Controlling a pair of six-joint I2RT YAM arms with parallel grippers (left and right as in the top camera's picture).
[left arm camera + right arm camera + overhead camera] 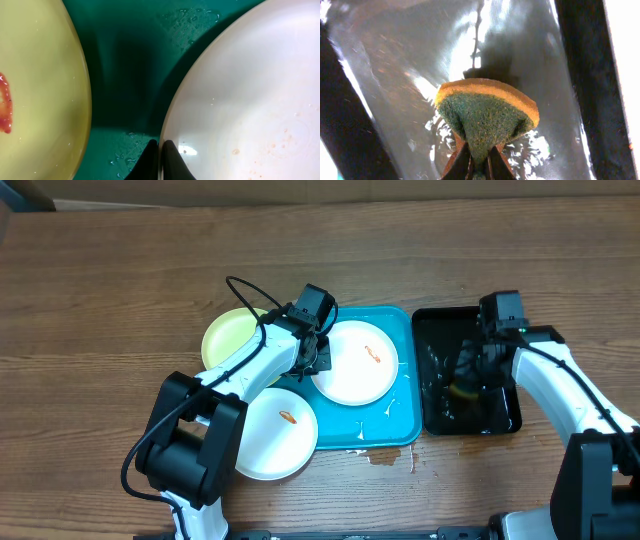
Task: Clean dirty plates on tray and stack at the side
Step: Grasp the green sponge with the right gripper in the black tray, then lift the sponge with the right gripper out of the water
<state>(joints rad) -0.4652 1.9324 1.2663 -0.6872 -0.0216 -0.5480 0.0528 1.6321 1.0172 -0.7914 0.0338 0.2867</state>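
Orange-smeared white plate (355,362) lay on turquoise tray (402,420); rim was clamped by left gripper (161,157); sponge (487,115) was pinched by right gripper (479,167) above black tray (505,415).

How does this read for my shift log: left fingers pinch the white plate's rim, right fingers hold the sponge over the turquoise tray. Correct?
One slip: the right fingers hold the sponge over the black tray, not the turquoise tray, as the overhead view shows. The left fingers do pinch the white plate's rim.
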